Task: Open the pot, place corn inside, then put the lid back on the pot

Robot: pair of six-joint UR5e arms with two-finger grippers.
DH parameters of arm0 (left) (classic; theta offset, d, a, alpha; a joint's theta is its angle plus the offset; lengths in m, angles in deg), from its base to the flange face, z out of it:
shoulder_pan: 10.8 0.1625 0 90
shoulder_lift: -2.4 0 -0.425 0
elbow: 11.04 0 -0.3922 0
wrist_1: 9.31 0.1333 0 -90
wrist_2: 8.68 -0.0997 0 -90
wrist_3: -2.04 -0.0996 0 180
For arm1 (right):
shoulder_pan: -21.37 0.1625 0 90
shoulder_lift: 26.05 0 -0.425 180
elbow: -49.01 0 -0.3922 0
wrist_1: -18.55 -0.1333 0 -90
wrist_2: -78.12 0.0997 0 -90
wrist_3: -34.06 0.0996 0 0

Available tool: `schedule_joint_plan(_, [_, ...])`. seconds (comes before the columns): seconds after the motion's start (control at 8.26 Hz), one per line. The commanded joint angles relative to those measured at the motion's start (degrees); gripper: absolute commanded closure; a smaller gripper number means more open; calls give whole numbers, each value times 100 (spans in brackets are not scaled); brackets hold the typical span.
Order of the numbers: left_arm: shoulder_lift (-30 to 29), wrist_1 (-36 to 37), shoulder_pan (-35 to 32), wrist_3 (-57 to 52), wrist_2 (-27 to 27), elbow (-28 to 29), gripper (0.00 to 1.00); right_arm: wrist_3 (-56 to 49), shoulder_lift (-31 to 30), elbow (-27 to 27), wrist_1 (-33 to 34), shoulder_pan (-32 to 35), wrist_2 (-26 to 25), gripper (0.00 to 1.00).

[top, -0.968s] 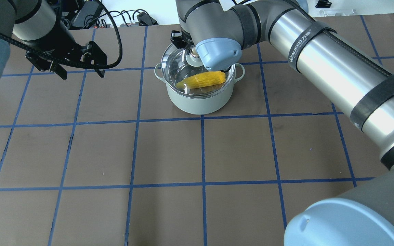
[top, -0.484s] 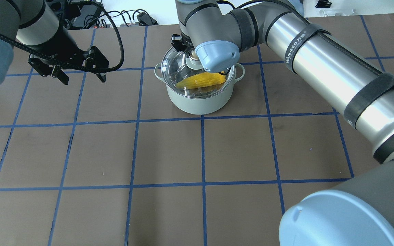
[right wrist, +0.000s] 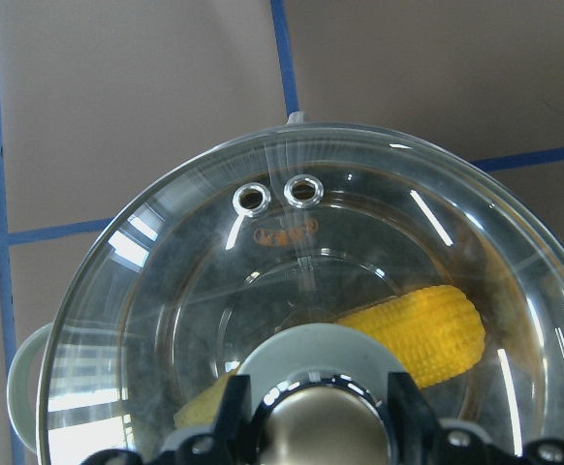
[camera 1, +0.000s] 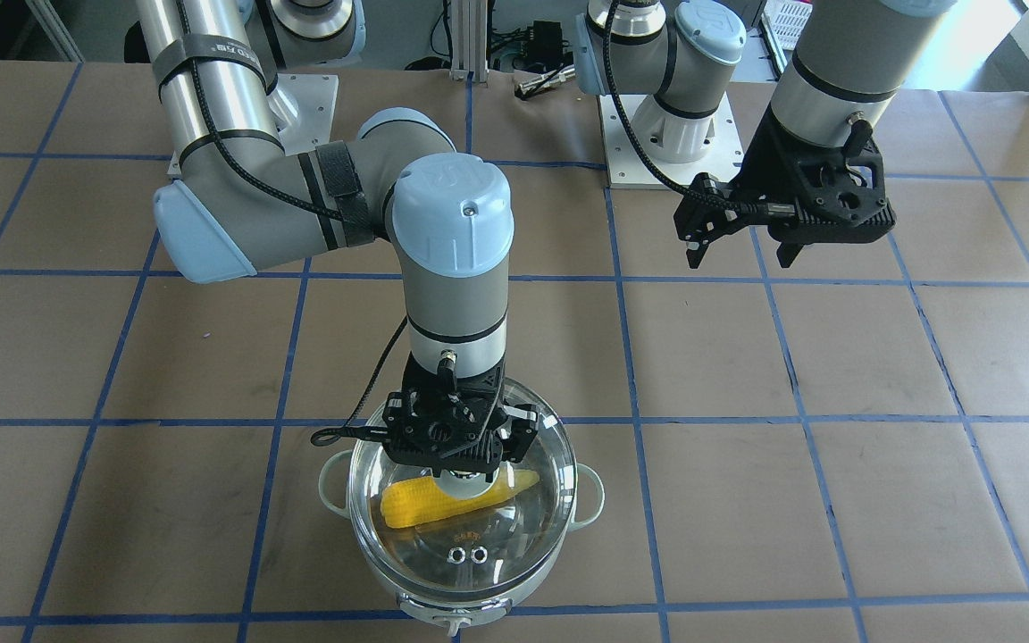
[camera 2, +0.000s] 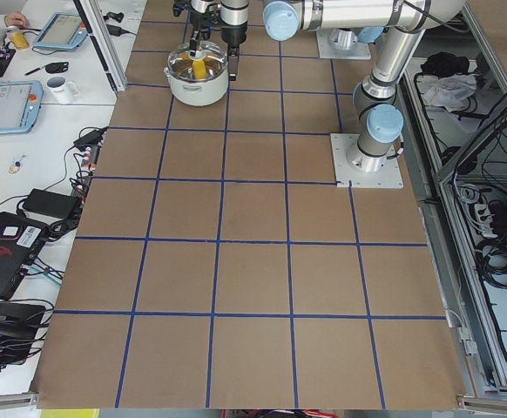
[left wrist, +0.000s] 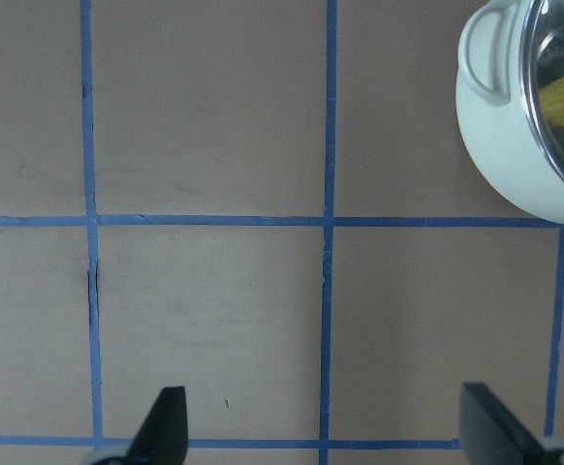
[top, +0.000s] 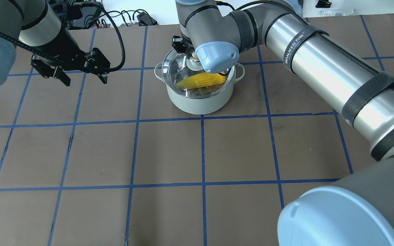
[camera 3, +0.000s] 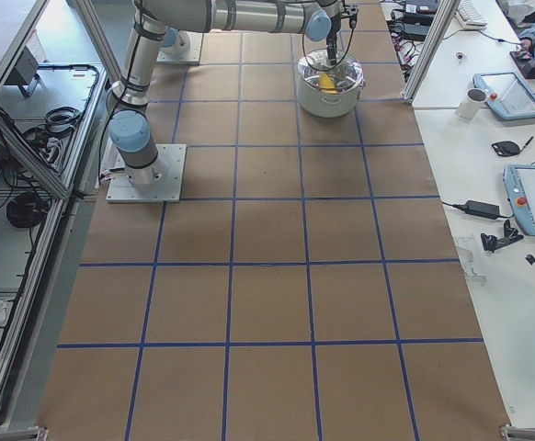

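Observation:
The mint-green pot [top: 200, 102] stands at the far middle of the table, at the near edge in the front view [camera 1: 456, 612]. The yellow corn [top: 200, 81] lies inside it and shows through the glass [camera 1: 416, 505] [right wrist: 427, 325]. The clear glass lid [top: 180, 70] [camera 1: 514, 545] [right wrist: 360, 252] covers the pot at rim level. I cannot tell if it rests fully. My right gripper [camera 1: 464, 473] [top: 192, 56] is shut on the lid's ball knob [right wrist: 321, 426]. My left gripper [top: 82, 77] [camera 1: 742, 254] [left wrist: 326, 436] hangs open and empty above the table, left of the pot.
The brown table has a blue tape grid. The right arm's long link [top: 320, 65] reaches over the right half of the table. Cables [top: 128, 17] lie behind the far edge. The pot also shows small in the side views [camera 2: 199, 85] [camera 3: 330, 92].
My right gripper has held the lid in place at the pot's rim. My left gripper has barely moved, still open.

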Motion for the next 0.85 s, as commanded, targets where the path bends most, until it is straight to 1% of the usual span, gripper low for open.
schedule_joint_plan(0.0, [0, -18, 0, -2, 3, 0, 0, 1, 4, -14, 1, -89, 14, 71])
schedule_joint_plan(0.24, [9, -27, 0, -2, 3, 0, 0, 10, 4, -14, 1, -106, 5, 71])
schedule_joint_plan(0.48, [9, -97, 0, 7, 3, 0, 0, 72, 74, -23, 271, -106, 40, 71])
schedule_joint_plan(0.73, [0, -106, 0, -2, -15, 0, 0, 89, 92, -49, 353, -106, 40, 71])
